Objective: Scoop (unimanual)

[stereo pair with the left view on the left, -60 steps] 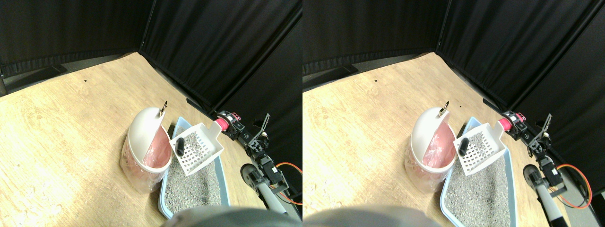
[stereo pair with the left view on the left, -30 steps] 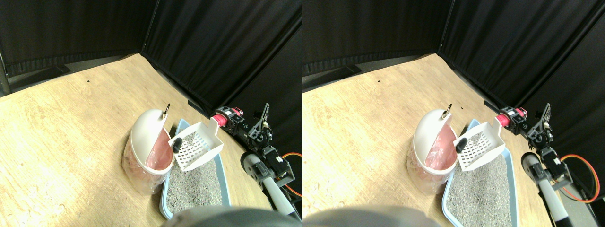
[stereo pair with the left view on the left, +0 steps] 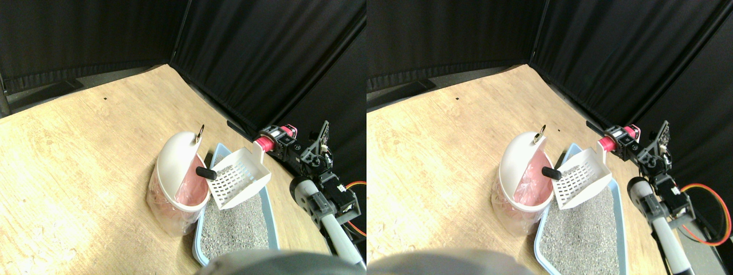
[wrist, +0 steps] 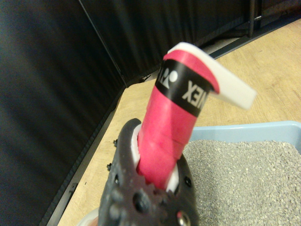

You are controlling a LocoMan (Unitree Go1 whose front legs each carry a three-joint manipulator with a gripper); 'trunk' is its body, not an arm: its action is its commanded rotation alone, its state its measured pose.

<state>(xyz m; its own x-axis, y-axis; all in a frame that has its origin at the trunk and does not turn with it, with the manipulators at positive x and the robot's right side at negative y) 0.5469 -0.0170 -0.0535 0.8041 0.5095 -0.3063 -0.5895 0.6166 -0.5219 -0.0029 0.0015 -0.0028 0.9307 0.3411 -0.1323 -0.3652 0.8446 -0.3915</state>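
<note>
White slotted scoop (stereo pair with the left view on the left: pixel 239 176) tilted, dark oblong lump (stereo pair with the left view on the left: pixel 205 172) at lip (over domed bin (stereo pair with the left view on the left: pixel 176 166)); fingers (wrist: pixel 123 155) clamp pink-wrapped handle (wrist: pixel 170 127).

Light wood-grain floor (stereo pair with the left view on the left: pixel 86 137) — bounded by black curtains (stereo pair with the left view on the left: pixel 252 51) meeting at a corner.

A white slotted scoop (stereo pair with the left view on the left: pixel 237 176) with a pink-wrapped handle (wrist: pixel 170 129) carrying a black band with white letters. A black lump (stereo pair with the left view on the left: pixel 205 172) at its edge. The bin (stereo pair with the left view on the left: pixel 172 172) is white-domed with a pink liner. The litter tray (stereo pair with the left view on the left: pixel 200 240) is pale blue, its litter (stereo pair with the left view on the left: pixel 237 226) speckled grey. Light wood-grain floor (stereo pair with the left view on the left: pixel 86 149); black curtains (stereo pair with the left view on the left: pixel 252 51).
</note>
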